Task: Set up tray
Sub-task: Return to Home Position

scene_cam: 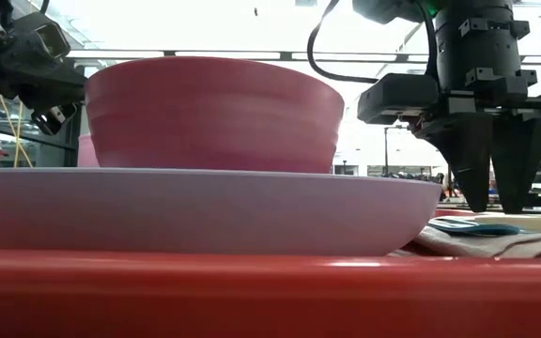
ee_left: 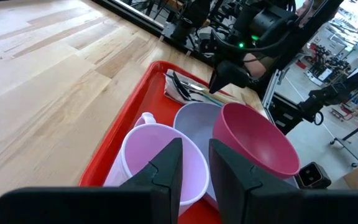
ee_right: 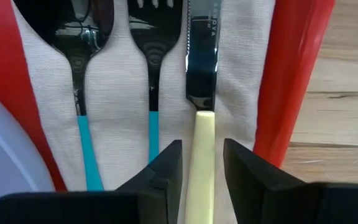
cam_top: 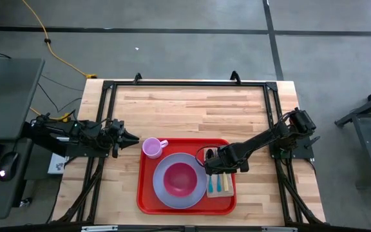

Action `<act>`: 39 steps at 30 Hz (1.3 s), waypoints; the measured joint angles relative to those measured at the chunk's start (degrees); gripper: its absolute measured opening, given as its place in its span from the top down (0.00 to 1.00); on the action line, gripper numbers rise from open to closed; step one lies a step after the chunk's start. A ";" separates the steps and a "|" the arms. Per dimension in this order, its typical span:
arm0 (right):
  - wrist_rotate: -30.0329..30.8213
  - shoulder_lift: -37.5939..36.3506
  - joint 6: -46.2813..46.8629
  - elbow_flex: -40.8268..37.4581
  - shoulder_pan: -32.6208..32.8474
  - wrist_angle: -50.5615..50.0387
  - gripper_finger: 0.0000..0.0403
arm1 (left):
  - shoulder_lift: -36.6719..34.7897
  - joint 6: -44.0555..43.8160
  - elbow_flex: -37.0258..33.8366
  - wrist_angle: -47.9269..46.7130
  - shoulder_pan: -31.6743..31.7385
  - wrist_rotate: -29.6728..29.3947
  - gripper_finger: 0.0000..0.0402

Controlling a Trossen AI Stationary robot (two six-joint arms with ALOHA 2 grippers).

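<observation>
I record the right gripper released, fingers straddling the yellow knife on the tan napkin, gripping nothing. The red tray lies lower centre in the high view. The left gripper waits left of it, slightly parted.

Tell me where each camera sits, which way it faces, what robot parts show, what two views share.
High view: overhead, facing straight down; left gripper beside the large flat red plastic tray, right gripper over it.
Low view: table height, facing across the tray's rim at the round pink plastic bowl; right gripper shows.
Left wrist view: faces the tray past its own fingers.
Right wrist view: faces down on the yellow-handled knife past its own fingers.
Shared: high, low and left wrist all show the bowl.
</observation>
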 joint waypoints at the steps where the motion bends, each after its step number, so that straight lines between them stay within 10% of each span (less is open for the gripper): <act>1: -0.04 0.00 0.00 0.00 -0.10 0.16 0.77 | 0.00 0.00 0.00 0.00 0.00 0.00 0.72; 11: -1.09 -4.26 -2.81 -0.02 -2.00 1.29 0.79 | 0.00 0.00 0.00 0.00 0.00 0.02 0.72; 39: 24.58 -25.21 -24.49 -0.02 -2.23 -21.37 0.79 | -0.02 -1.56 0.00 0.32 0.02 -0.02 0.72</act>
